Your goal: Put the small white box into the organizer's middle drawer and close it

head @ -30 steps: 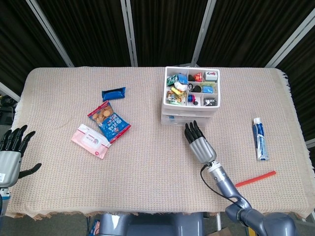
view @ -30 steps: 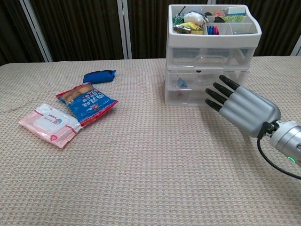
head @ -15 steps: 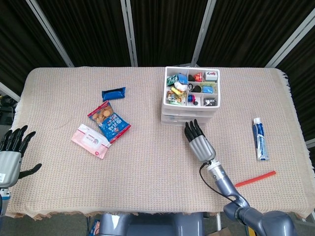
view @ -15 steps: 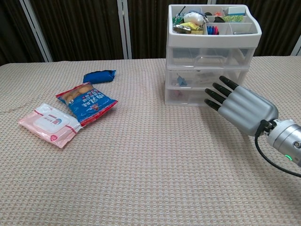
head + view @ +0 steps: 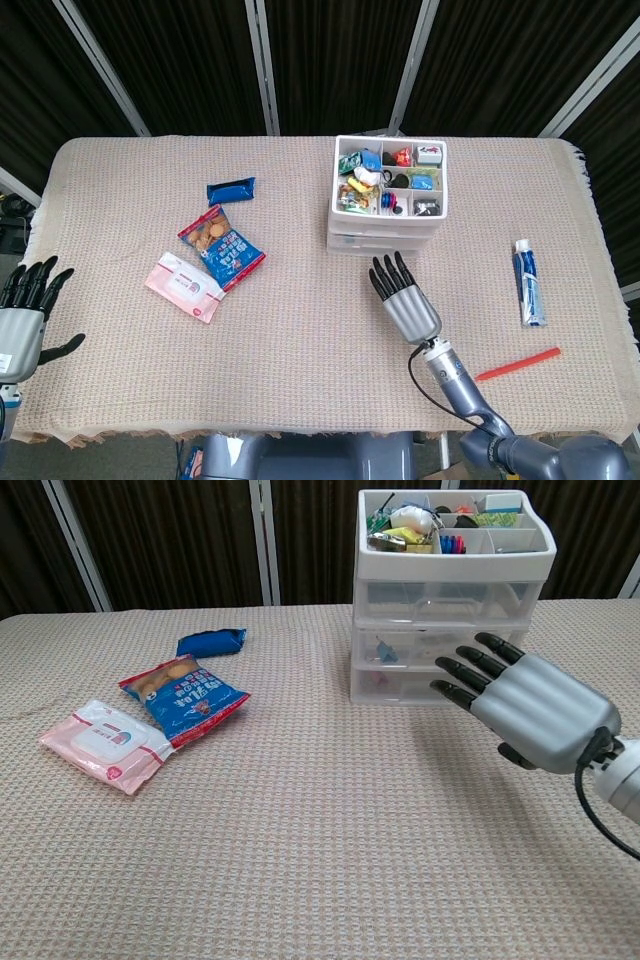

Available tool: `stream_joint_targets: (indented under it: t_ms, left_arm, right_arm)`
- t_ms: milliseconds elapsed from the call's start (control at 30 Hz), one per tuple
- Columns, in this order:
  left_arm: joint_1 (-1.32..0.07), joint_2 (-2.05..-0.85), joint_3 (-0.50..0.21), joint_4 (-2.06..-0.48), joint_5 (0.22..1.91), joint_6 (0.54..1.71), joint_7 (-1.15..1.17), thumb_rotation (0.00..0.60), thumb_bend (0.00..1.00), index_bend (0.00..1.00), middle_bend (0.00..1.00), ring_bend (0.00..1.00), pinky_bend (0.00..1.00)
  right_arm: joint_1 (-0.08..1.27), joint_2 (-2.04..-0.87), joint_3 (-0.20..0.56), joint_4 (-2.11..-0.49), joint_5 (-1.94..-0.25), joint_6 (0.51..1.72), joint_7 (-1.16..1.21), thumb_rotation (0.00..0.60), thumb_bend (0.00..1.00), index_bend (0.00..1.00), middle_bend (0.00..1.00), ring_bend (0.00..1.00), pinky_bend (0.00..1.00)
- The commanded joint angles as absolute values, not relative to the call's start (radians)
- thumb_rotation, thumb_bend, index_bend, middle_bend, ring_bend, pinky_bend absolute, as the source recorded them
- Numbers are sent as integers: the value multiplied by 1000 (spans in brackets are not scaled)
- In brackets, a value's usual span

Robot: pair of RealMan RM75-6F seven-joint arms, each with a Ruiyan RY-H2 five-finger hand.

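Before the organizer [image 5: 452, 600]: middle drawer [image 5: 440, 645] now shut; our right robot hand [image 5: 525, 705] withdrawn, spread, empty; we judge task finished.

the head view looks steeply down from high at the robot's side of the counter [image 5: 300, 340], far enough back to take in the whole cloth-covered top, the dark curtains behind it, and both hands, the left at the left edge and the right over the middle. the chest view sits low and close, facing level across the counter [image 5: 300, 860] toward the same curtains, so the organizer [image 5: 452, 600] shows from its front while the head view shows the organizer [image 5: 388, 190] from above. both views share the organizer, the right hand [image 5: 404, 302] [image 5: 530, 712], and the snack packets [image 5: 222, 245] [image 5: 185, 695]; only the head view reaches the left hand [image 5: 22, 318].
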State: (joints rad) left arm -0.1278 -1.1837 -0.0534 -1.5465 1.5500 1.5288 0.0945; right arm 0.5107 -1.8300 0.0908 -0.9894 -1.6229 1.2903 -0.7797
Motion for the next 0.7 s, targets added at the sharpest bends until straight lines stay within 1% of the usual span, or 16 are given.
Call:
stream_joint_targets:
  t_ms: [33,200,333,433,500,633,700]
  left_arm:
    - [-128,-1183,-52,-1544,1553,1529,100,600,114,124,0,0,0]
    - [-129,-1181,-47,-1543,1553,1521,119,600,115,119,0,0,0]
    - [-130,-1181,-44,-1547,1559,1518,128,600,111,115,0,0,0]
    - [-131,-1182,-39,-1543,1569,1519,143,600,106,111,0,0,0]
    - [-131,-1183,-38,-1543,1571,1520,149,600,104,108,0,0,0]
    - [-130,-1181,-36,-1539,1570,1519,156,600,104,104,0,0,0]
    - [-130,-1180,-36,-1537,1572,1519,157,600,104,104,0,0,0]
  right_arm:
    - [431,-1662,98,-1289,-1574,1360,-652,600,204,79,0,0,0]
    - [345,-1466,84,-1556,-1515,1402,-493,600,156,64,0,0,0]
    - [282,-1345,53,-1677,-1484,1425,-371,600,124,52,0,0,0]
    - [236,-1270,18,-1713,-1501,1457,-294,600,115,47,0,0,0]
    - [218,-1244,-3,-1711,-1523,1473,-270,600,108,43,0,0,0]
    - [188,-1226,-33,-1665,-1564,1506,-254,600,100,27,0,0,0]
    - [178,-1229,-35,-1644,-1557,1507,-238,600,100,18,0,0,0]
